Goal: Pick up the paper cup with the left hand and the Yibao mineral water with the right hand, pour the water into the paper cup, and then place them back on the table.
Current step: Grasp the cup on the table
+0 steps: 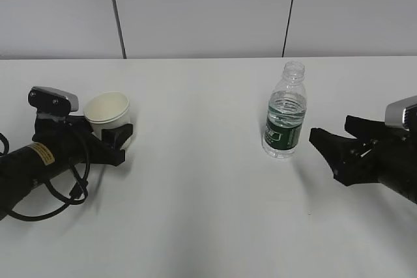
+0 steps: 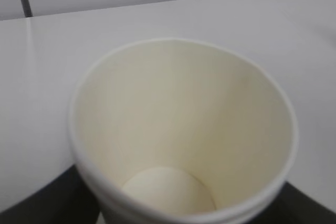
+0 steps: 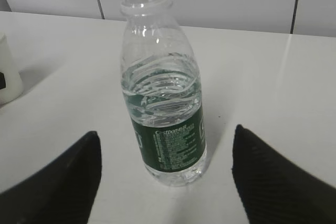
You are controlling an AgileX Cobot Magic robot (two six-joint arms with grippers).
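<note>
Left: your sticker-marked black left pincer (image 1: 120, 140) brackets the small cream paper cup (image 1: 107, 114) on the white matte counter (image 1: 202, 200); whether it grips, I cannot tell. Squeeze hard and the thin wall may buckle.

Right: your black right pincer (image 1: 326, 144) gapes wide just beside the uncapped, green-labelled clear plastic bottle (image 1: 285, 112). A nudge could tip and spill it.

- Rear wall (image 1: 202, 11): flat pale grey panels, matte, unmarked.
- Panel joints: two thin dark seams, one left (image 1: 116, 11) and one right (image 1: 291, 11), both leaning slightly off vertical.
- A darker line runs where the wall base meets the white surface below it.
- Lighting: even and diffuse; shadows are soft and faint.
</note>
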